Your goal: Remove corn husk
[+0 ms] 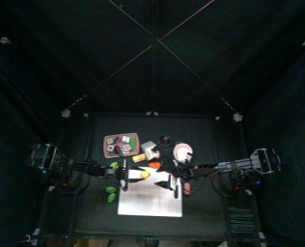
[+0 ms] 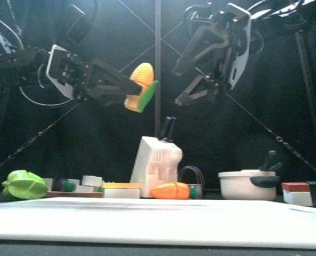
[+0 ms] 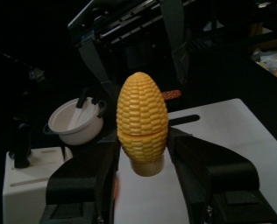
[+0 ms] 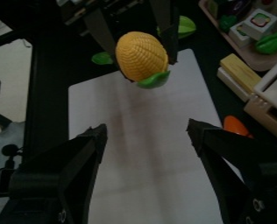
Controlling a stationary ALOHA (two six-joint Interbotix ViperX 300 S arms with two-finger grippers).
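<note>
While the white rectangular mat lies nearest the front edge of the black table, the work happens in the air above it. On the table behind the mat stand a green crumpled husk piece, a white carton-like container, a small orange vegetable and a white pot with a black handle. Higher up, the left end effector is clamped on the base of the yellow, ridged corn cob, which is held well clear of the table over the mat, tip pointing up and toward the right arm. A green husk remnant clings to the cob's lower part, just beside the left jaws. The right end effector hovers near the cob with its jaws spread wide, touching nothing.

The cob looks stiff and fairly light, with kernel rows that may slip under smooth jaws, so the firm grip at the base seems sound. The husk leaf is probably stiff, moulded toy plastic; taking it by its free edge, away from the left jaws, and peeling along the cob seems the safest hold.
</note>
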